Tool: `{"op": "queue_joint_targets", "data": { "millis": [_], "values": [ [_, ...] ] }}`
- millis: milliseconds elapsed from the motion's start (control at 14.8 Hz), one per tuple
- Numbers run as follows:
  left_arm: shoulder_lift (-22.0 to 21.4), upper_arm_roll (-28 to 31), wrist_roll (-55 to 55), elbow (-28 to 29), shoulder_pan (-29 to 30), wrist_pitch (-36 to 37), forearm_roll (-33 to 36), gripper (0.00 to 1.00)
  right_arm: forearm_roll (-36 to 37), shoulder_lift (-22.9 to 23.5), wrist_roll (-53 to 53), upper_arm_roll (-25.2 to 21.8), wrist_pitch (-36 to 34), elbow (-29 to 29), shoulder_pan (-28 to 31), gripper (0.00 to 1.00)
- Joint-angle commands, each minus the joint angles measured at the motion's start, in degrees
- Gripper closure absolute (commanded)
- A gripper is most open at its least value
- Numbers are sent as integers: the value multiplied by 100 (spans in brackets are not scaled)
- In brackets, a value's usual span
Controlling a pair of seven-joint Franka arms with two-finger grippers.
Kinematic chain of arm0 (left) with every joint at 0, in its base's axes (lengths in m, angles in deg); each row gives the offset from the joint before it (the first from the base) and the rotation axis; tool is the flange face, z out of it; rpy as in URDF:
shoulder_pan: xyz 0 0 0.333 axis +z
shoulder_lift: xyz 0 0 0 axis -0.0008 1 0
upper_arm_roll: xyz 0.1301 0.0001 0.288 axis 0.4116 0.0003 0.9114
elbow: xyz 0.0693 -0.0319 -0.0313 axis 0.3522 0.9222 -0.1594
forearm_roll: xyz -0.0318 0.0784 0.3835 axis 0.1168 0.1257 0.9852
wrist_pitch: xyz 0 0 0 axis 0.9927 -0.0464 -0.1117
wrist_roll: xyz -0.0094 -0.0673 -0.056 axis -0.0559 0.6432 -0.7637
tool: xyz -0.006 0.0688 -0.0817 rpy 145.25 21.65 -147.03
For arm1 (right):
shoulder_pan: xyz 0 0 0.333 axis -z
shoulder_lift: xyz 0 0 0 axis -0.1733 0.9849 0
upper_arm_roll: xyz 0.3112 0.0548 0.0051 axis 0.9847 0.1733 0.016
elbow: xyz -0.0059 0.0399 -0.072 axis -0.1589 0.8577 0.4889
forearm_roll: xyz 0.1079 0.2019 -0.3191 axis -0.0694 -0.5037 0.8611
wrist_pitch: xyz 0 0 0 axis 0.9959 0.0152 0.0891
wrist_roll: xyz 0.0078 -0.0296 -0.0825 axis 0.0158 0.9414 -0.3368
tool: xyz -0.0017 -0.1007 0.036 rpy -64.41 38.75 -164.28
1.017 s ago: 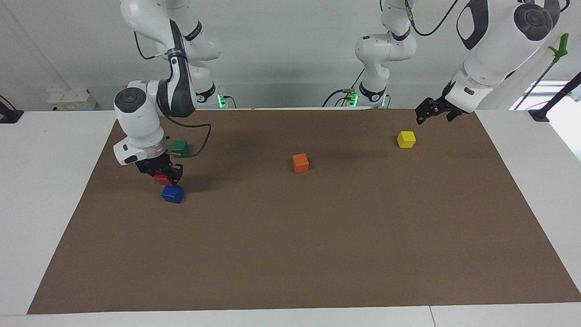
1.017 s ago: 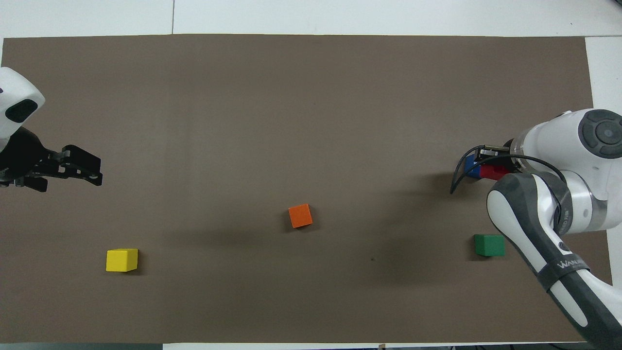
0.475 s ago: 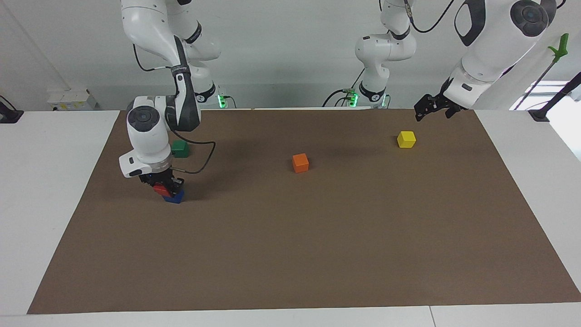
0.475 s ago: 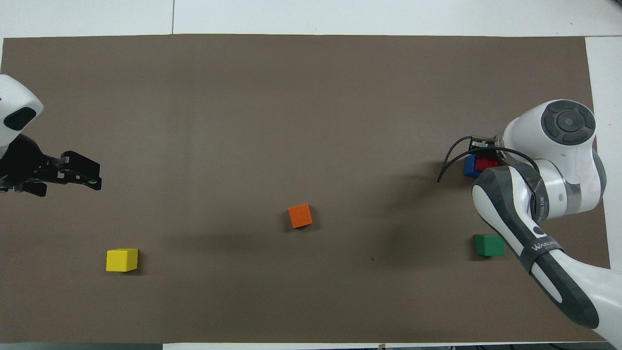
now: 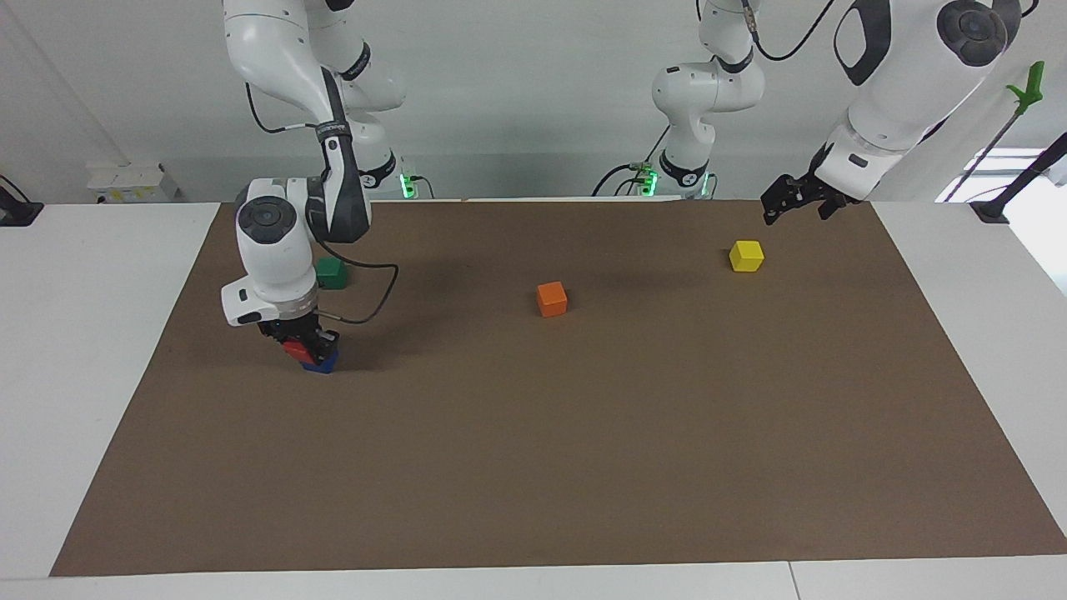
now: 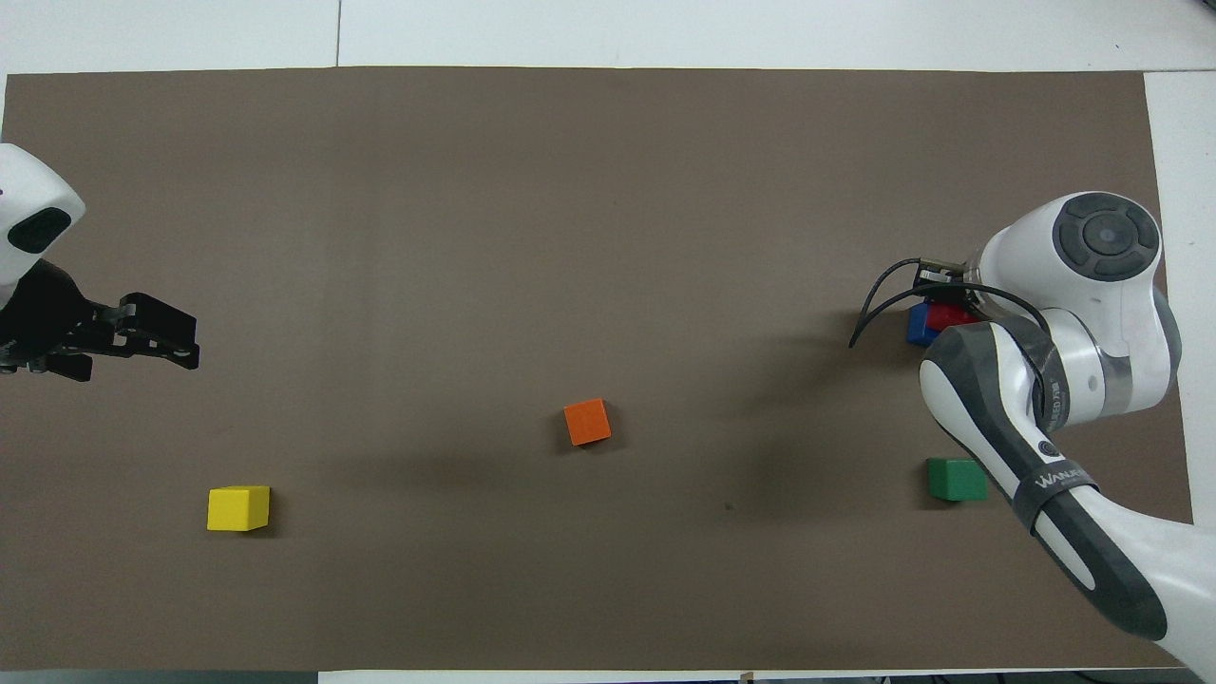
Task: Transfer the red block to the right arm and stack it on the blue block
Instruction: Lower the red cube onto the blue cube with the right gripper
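Observation:
The red block [image 5: 296, 348] sits on top of the blue block [image 5: 323, 361] at the right arm's end of the brown mat. My right gripper [image 5: 302, 343] is shut on the red block and holds it down against the blue one. In the overhead view the red block [image 6: 945, 314] and the blue block [image 6: 918, 327] show partly under the right arm's wrist. My left gripper [image 5: 779, 208] hangs in the air over the mat's edge near the yellow cube, holding nothing, and waits; it also shows in the overhead view [image 6: 161, 334].
A green cube [image 5: 331, 272] lies nearer to the robots than the stack, beside the right arm. An orange cube [image 5: 552, 298] lies at mid-mat. A yellow cube [image 5: 746, 255] lies toward the left arm's end. The brown mat [image 5: 583, 467] covers the table.
My right gripper has come down with the red block onto the blue block. The left gripper has stayed where it was.

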Motion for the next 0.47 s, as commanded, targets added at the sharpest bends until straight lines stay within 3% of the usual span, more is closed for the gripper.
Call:
{"op": "queue_joint_targets", "data": {
  "millis": [0, 203, 271, 339, 407],
  "values": [
    [-142, -63, 30, 188, 86, -169, 47, 0, 64, 69, -250, 39, 57, -53, 52, 100],
    [-142, -63, 30, 188, 86, -187, -23, 0, 55, 69, -295, 39, 65, -44, 96, 100],
    [-142, -63, 30, 188, 86, -213, -41, 0, 55, 69, -295, 39, 65, -44, 96, 82],
    [-133, -55, 39, 188, 86, -292, -41, 0, 55, 69, -304, 39, 65, -44, 96, 49],
    [-133, -55, 31, 188, 86, -362, -41, 0, 55, 69, -295, 39, 65, -44, 105, 26]
  ]
}}
